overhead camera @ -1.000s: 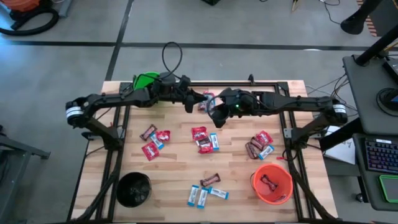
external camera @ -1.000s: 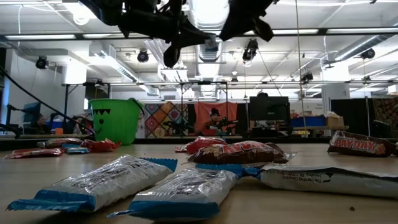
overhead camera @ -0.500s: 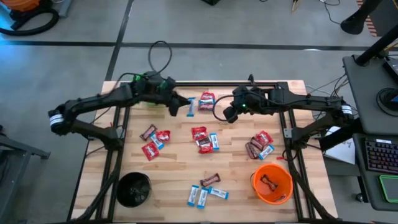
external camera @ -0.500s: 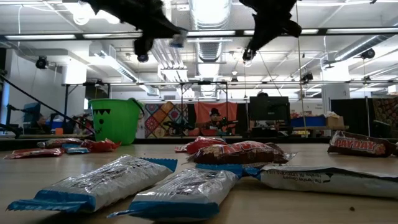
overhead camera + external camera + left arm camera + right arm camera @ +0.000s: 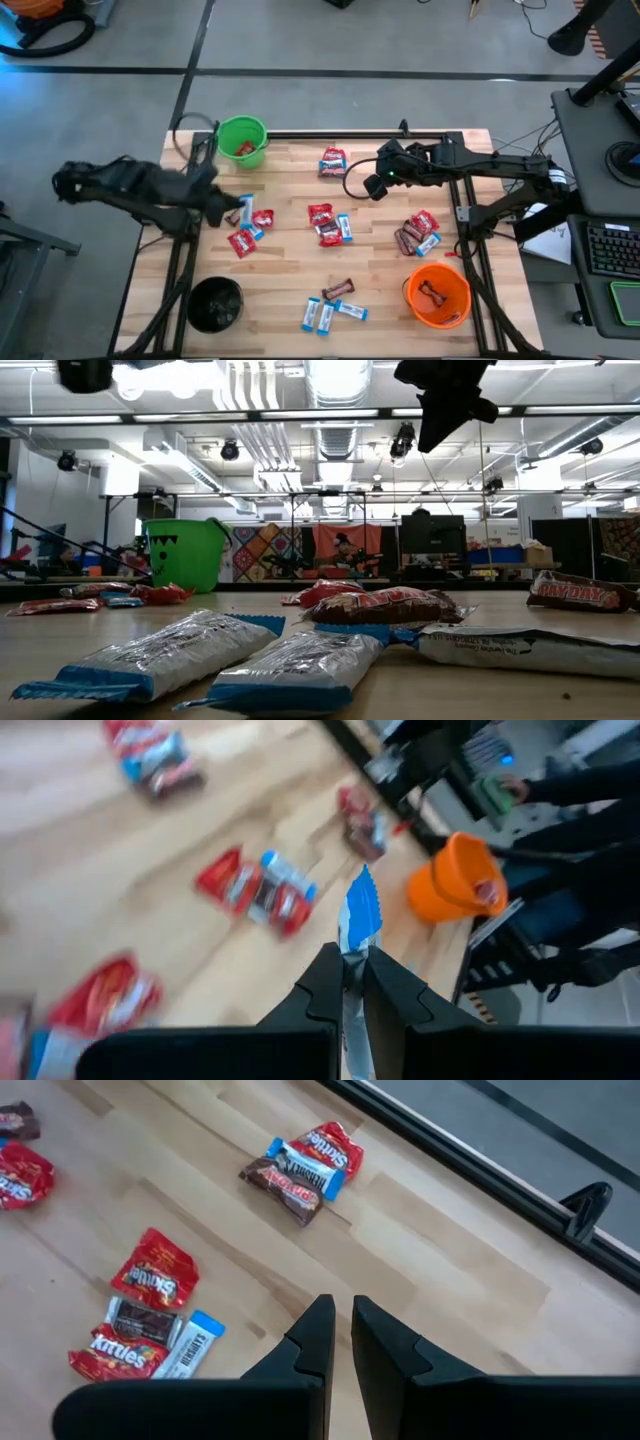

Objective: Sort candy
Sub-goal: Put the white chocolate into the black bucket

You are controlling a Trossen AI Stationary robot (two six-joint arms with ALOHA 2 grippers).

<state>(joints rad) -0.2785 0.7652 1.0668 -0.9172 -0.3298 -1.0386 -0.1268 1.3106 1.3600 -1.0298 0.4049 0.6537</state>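
Wrapped candy lies in loose clusters on the wooden table (image 5: 290, 270): red packets, blue-and-white packets and brown bars at the middle (image 5: 328, 222), left (image 5: 250, 232), right (image 5: 418, 232), far (image 5: 332, 160) and near (image 5: 330, 305) sides. My left gripper (image 5: 233, 207) hangs over the table's left part, shut on a blue-and-white candy (image 5: 360, 915). My right gripper (image 5: 372, 188) hovers right of the far cluster, shut with nothing in it (image 5: 340, 1330); in the low view it shows high above the table (image 5: 435, 430). My left gripper pinches the blue-and-white candy between its two fingers (image 5: 325, 982). The packet lies along the fingers, and its blue crimped end (image 5: 362, 910) sticks out past the fingertips. The candy is lifted clear of the table.
A green bucket (image 5: 241, 140) with a red packet inside stands at the far left corner. A black bucket (image 5: 215, 303) stands near left, and an orange bucket (image 5: 437, 295) holding a brown bar near right. A black frame rail (image 5: 350, 133) runs along the far edge.
My left gripper has swung fast from the far middle toward the table's left and near edges, carrying the blue-and-white candy clear of the table; the green bucket is uncovered. My right gripper has drawn a little toward the right edge and tipped further down, staying shut.
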